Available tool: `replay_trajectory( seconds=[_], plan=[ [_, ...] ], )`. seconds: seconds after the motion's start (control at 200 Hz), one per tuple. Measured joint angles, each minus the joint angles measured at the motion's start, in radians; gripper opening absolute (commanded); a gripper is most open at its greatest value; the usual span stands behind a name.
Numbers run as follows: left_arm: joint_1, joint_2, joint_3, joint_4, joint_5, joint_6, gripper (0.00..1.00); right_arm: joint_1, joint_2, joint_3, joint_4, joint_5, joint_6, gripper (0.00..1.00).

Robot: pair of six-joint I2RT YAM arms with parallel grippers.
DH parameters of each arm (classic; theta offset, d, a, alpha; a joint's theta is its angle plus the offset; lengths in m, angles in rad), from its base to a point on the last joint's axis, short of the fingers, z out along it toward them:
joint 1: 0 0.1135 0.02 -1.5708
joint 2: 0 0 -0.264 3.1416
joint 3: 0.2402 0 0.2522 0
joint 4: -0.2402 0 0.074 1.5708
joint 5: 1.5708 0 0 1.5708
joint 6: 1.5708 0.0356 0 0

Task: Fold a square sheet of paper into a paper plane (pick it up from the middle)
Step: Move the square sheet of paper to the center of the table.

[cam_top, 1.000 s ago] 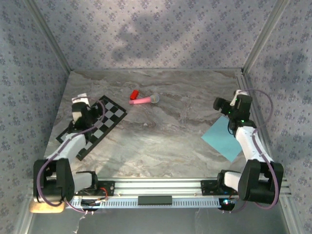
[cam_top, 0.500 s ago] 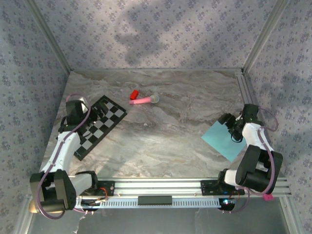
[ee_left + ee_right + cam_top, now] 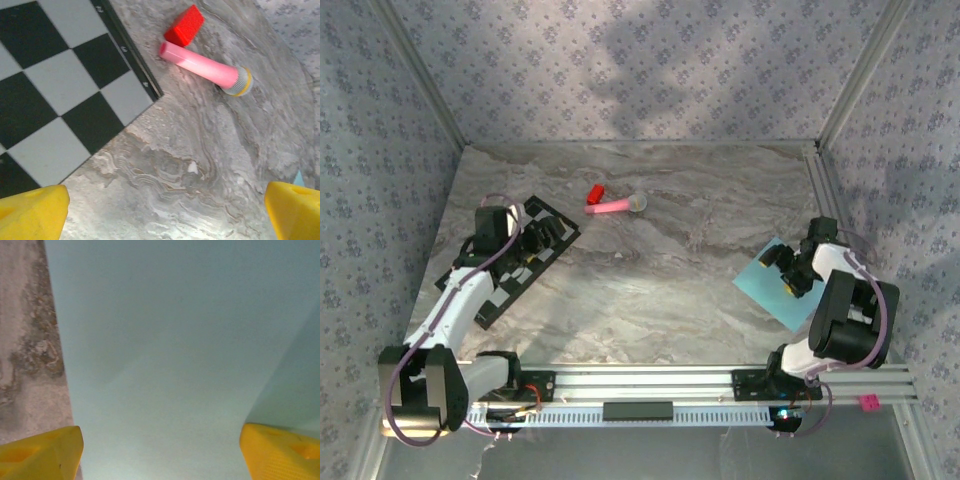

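Note:
The square sheet of paper (image 3: 760,286), plain light blue, lies flat on the marble table at the right. My right gripper (image 3: 783,270) hangs low over its middle. In the right wrist view the sheet (image 3: 165,340) spans the gap of the gripper (image 3: 161,452), whose yellow fingertips (image 3: 42,450) stand wide apart, open, one over the sheet's left edge. My left gripper (image 3: 546,234) hovers over the checkered mat's far corner. It is open (image 3: 165,212) above bare marble. The paper plane is out of view.
A black-and-white checkered mat (image 3: 506,284) (image 3: 60,90) lies at the left. Beyond it are a pink stick toy (image 3: 616,205) (image 3: 202,67) and a red block (image 3: 595,193) (image 3: 184,25). Patterned walls close in three sides. A metal rail (image 3: 640,380) runs along the near edge.
My right arm has folded down and brought its gripper from above the sheet's far corner to low over the sheet's middle. My left gripper has shifted right across the mat.

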Motion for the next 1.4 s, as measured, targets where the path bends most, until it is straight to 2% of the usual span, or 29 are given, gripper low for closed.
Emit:
replay_trajectory(
  seconds=[0.21, 0.36, 0.585, 0.835, 1.104, 1.224, 1.399],
  plan=[
    [-0.061, -0.002, 0.0, 0.011, 0.041, 0.0, 1.0, 0.071, 0.07, 0.069, -0.021, 0.003, -0.032, 0.84],
    [-0.112, -0.002, 0.001, 0.009, 0.04, 0.007, 1.0, 0.168, 0.117, 0.122, -0.05, 0.003, -0.06, 0.82],
    [-0.175, -0.001, 0.024, 0.002, 0.037, 0.013, 1.0, 0.425, 0.156, 0.172, -0.099, 0.004, -0.054, 0.82],
    [-0.22, -0.016, 0.028, -0.038, 0.017, 0.017, 1.0, 0.761, 0.176, 0.191, -0.068, -0.001, 0.071, 0.83],
    [-0.219, -0.063, 0.015, -0.103, -0.02, 0.031, 1.0, 1.003, 0.253, 0.295, 0.037, 0.014, 0.174, 0.81],
    [-0.22, -0.06, 0.019, -0.161, -0.024, 0.064, 1.0, 1.041, 0.226, 0.317, 0.06, 0.035, 0.189, 0.79],
    [-0.247, -0.026, 0.047, -0.194, -0.018, 0.091, 1.0, 0.954, 0.091, 0.217, 0.115, 0.061, 0.192, 0.76]
  ],
)
